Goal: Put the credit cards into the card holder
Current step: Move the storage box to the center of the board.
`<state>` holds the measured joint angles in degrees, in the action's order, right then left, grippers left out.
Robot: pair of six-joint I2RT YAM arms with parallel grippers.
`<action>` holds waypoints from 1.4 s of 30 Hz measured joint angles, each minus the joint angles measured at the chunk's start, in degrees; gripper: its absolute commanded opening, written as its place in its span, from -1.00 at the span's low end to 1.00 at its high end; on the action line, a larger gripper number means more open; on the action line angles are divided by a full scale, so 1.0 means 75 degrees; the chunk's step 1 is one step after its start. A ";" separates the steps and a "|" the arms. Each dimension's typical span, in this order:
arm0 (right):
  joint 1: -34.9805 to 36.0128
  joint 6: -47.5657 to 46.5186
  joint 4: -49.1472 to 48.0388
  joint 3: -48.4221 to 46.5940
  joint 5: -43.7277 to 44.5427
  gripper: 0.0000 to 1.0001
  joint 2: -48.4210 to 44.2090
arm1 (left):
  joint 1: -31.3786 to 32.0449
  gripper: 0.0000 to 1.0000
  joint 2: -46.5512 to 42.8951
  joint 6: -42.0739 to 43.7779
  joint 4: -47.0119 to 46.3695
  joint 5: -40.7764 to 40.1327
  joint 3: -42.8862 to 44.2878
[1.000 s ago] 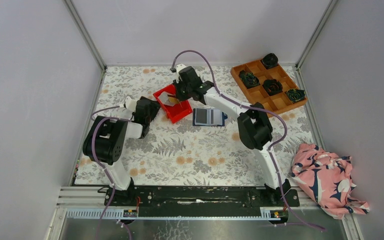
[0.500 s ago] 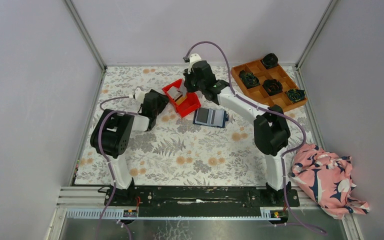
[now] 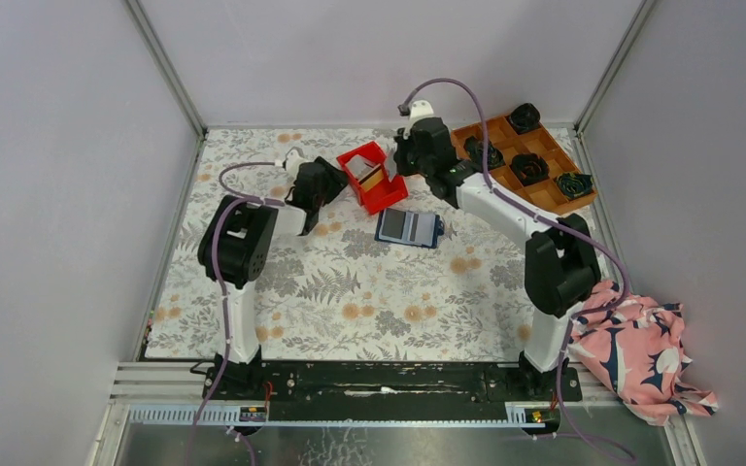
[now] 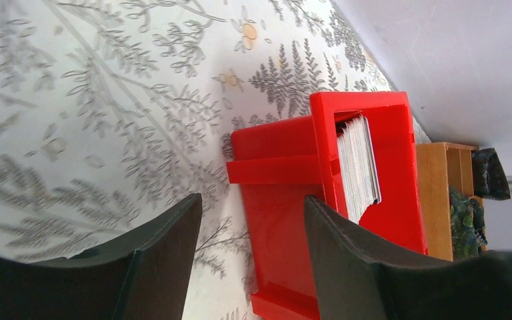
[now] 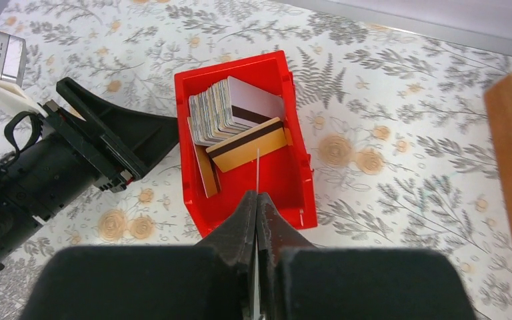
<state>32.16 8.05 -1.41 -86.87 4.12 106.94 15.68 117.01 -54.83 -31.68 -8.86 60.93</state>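
The red bin (image 5: pixel 299 200) sits just above the middle of the top view, and it holds a fanned stack of cards (image 5: pixel 212 115) standing on edge. A pale card with a dark stripe (image 5: pixel 257 103) fronts the stack, an orange-tan striped card (image 5: pixel 247 145) leans below it, and another orange one is wedged along the left wall. The right gripper (image 5: pixel 258 200) hangs over the bin's near wall with its fingers pressed together on a thin credit card (image 5: pixel 258 170), seen edge-on as a pale line. The left gripper (image 4: pixel 252 200) stands wide at the bin's left side with nothing between its fingers; whether it touches the bin cannot be told. The card holder (image 3: pixel 408 226) lies open and flat on the floral table (image 3: pixel 350 291), just below and right of the bin. In the upper right the wooden grid tray (image 3: pixel 544 199) holds dark rolled bundles (image 3: pixel 529 168) in several compartments. Compared with a second ago, the bin has shifted up and to the right and turned. Both arms have swung the same way, and the right gripper now sits over the bin's right edge. The card holder has not moved.
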 measured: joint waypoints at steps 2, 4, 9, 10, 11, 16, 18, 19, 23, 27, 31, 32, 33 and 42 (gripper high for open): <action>-0.0096 0.0015 -0.0090 0.0219 0.0087 -1.00 -0.0187 | 0.0009 0.29 0.0236 0.0117 0.0058 0.0134 0.0321; -0.0195 0.0044 -0.0125 0.0408 0.0169 -1.00 -0.0373 | 0.0012 0.29 0.0504 0.0254 0.0137 0.0271 0.0723; -0.0379 0.0105 -0.0329 0.0737 0.0332 -1.00 -0.0676 | 0.0015 0.28 0.1081 0.0507 0.0350 0.0577 0.1652; -0.0414 0.0111 -0.0367 0.0796 0.0341 -1.00 -0.0711 | 0.0017 0.28 0.1195 0.0554 0.0379 0.0644 0.1821; -0.0452 0.0117 -0.0402 0.0845 0.0347 -1.00 -0.0729 | 0.0026 0.27 0.1338 0.0609 0.0425 0.0708 0.2052; -0.0629 0.0140 -0.0554 0.1061 0.0446 -1.00 -0.0737 | 0.0102 0.24 0.2017 0.0822 0.0568 0.1139 0.3069; -0.0670 0.0140 -0.0571 0.1125 0.0519 -1.00 -0.0737 | 0.0160 0.23 0.2264 0.0918 0.0595 0.1364 0.3430; -0.0694 0.0137 -0.0577 0.1145 0.0536 -1.00 -0.0737 | 0.0198 0.23 0.2375 0.0959 0.0612 0.1480 0.3585; -0.0743 0.0137 -0.0627 0.1218 0.0627 -1.00 -0.0775 | 0.0379 0.22 0.2769 0.1148 0.0624 0.1932 0.4144; -0.0769 0.0131 -0.0662 0.1291 0.0731 -1.00 -0.0921 | 0.0583 0.22 0.3002 0.1343 0.0662 0.2340 0.4532; -0.0784 0.0128 -0.0699 0.1338 0.0790 -1.00 -0.1102 | 0.0734 0.22 0.3174 0.1483 0.0702 0.2702 0.4873; -0.0787 0.0128 -0.0720 0.1349 0.0796 -1.00 -0.1139 | 0.0758 0.23 0.3191 0.1510 0.0720 0.2754 0.4911; -0.0793 0.0128 -0.0729 0.1367 0.0799 -1.00 -0.1174 | 0.0784 0.23 0.3200 0.1539 0.0729 0.2838 0.4919; -0.0799 0.0140 -0.0702 0.1839 0.0848 -1.00 -0.1775 | 0.0720 0.27 0.2224 0.1367 0.0711 0.2512 0.3191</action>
<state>26.17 9.10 -6.68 -73.08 10.48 93.62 21.08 133.69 -44.58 -26.35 9.98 84.86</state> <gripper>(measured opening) 0.022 0.633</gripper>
